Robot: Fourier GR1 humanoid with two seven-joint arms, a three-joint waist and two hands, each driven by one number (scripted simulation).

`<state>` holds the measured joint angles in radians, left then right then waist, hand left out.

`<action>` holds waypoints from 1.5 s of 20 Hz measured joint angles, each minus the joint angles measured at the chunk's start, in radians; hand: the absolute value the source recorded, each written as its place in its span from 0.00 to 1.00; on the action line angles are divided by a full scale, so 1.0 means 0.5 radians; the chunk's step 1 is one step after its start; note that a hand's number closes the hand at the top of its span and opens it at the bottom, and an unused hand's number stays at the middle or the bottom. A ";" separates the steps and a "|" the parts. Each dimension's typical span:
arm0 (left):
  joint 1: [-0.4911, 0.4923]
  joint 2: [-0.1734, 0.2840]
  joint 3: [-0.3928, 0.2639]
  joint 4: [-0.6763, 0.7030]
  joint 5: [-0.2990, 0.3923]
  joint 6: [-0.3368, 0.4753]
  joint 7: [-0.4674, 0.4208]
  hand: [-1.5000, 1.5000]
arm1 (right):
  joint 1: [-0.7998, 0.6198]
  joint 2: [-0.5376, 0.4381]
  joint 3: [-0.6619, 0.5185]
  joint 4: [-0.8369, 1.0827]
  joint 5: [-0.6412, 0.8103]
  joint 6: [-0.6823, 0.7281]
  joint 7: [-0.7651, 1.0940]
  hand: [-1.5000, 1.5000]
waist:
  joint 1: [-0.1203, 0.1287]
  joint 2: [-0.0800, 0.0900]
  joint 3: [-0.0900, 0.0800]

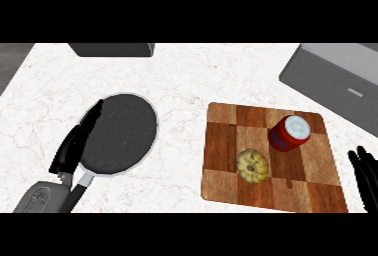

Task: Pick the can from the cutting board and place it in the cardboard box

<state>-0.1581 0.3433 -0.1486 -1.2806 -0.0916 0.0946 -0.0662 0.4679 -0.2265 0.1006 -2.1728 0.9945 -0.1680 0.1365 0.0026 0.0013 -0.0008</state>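
Your can point(289, 133) is red with a white top, and it stands tilted on the cutting board point(221, 170), in the board's far right quarter, a little in from the far edge and the right edge. Just nearer to you and to the left of it on the same board lies a pale yellow, ribbed, round vegetable point(252, 165), close to the can but apart from it.

Your right hand point(365, 172) shows only as dark fingers at the view's right edge, beyond the board's right edge. It sits to the right of the can and nearer to you, well apart from it and touching nothing you can see. The fingers look straight and point away from you, so the hand reads as open and holds nothing.

The board lies on the right part of the white marbled counter point(192, 75). To its left lies a dark frying pan point(119, 134) with a pale rim, its handle pointing toward the near left corner. Your left hand point(74, 145) lies along the pan's left rim, fingers straight and stretched away from you, with nothing clasped.

A grey box-like object point(336, 82) stands at the counter's far right, and another grey object point(112, 49) at the far edge, left of centre.
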 measured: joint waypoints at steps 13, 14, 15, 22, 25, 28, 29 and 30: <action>-0.019 -0.066 0.146 0.024 -0.106 -0.114 -0.001 0.50 | -0.397 0.121 -0.037 0.364 0.249 -0.048 -0.019 0.00 | -0.008 -0.003 0.001; -0.008 -0.070 0.158 0.021 -0.112 -0.121 -0.010 0.50 | -0.446 0.120 -0.057 0.405 0.241 -0.027 -0.017 0.00 | -0.008 -0.003 0.001; -0.013 -0.085 0.156 -0.002 -0.123 -0.120 0.019 0.50 | -0.482 0.134 -0.047 0.433 0.272 -0.008 0.008 0.00 | -0.007 -0.003 0.001; 0.056 -0.122 0.210 -0.083 -0.171 -0.180 0.019 0.50 | -0.628 0.186 -0.045 0.586 0.345 0.065 0.052 0.00 | -0.006 -0.003 0.002; 0.062 -0.146 0.230 -0.104 -0.204 -0.185 0.031 0.50 | -0.692 0.217 -0.048 0.652 0.388 0.057 0.080 0.00 | -0.005 -0.003 0.001; 0.038 -0.174 0.248 -0.083 -0.232 -0.198 0.046 0.50 | -0.731 0.233 -0.045 0.659 0.426 0.094 0.121 0.00 | -0.007 -0.003 0.002; 0.026 -0.183 0.252 -0.083 -0.244 -0.198 0.050 0.50 | -0.732 0.224 -0.071 0.697 0.403 0.069 0.090 0.00 | -0.007 -0.003 0.001; 0.028 -0.184 0.262 -0.094 -0.247 -0.210 0.057 0.50 | -0.758 0.227 -0.081 0.741 0.402 0.061 0.083 0.00 | -0.007 -0.003 0.001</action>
<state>-0.1441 0.2511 -0.0176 -1.3274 -0.2154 -0.0104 -0.0375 0.0890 -0.1129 0.0598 -1.8021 1.1954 -0.1377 0.1779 -0.0009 -0.0003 -0.0001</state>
